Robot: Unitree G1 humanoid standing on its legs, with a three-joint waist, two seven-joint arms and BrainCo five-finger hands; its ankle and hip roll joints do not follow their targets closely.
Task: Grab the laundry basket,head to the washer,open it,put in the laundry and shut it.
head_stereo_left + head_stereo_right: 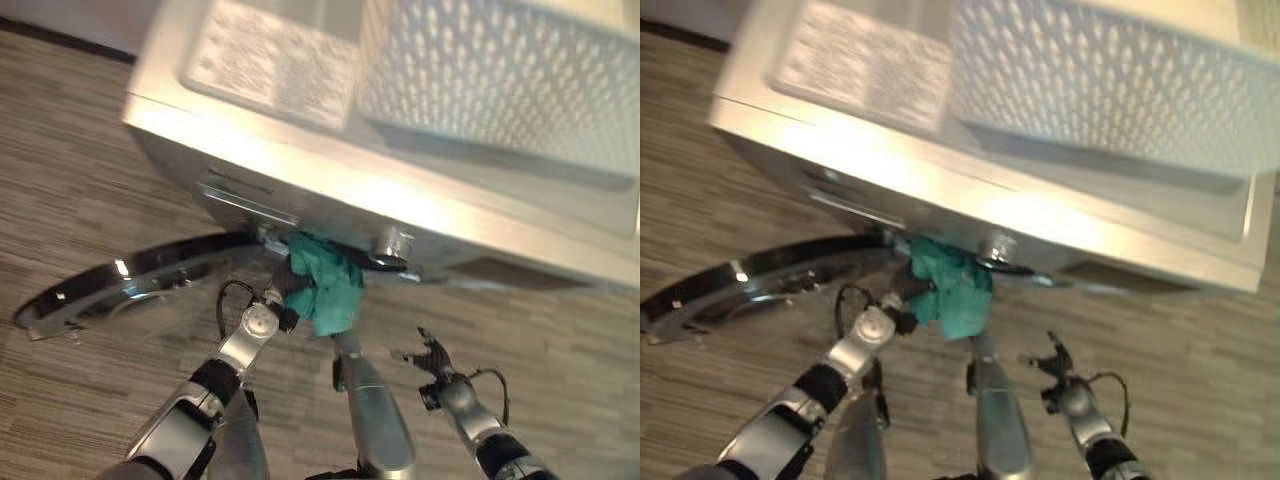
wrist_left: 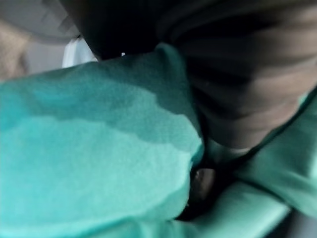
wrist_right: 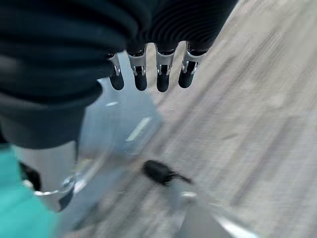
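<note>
1. Below, a silver washer [image 1: 330,170] stands on a wood-grain floor [image 1: 80,190], seen from above, with a white perforated basket [image 1: 500,80] resting on its top.
2. Its round door [image 1: 130,285] hangs wide open, swung out to the robot's left and lying low over the floor.
3. At the washer's front opening, a bunched teal cloth [image 1: 325,285] sits right at the mouth, partly under the top edge.
4. Gripping that cloth from the left is the left hand [image 1: 285,290]; the left wrist view shows teal fabric [image 2: 99,163] wrapped close around the dark cover, and the fingers are buried in it, closed on the cloth.
5. Well to the right, the right hand [image 1: 432,357] hangs over the floor, apart from the washer and the cloth.
6. From its own wrist view, the right hand's fingers [image 3: 140,74] point out straight and relaxed in a row, holding nothing, with the floor beyond them.
</note>
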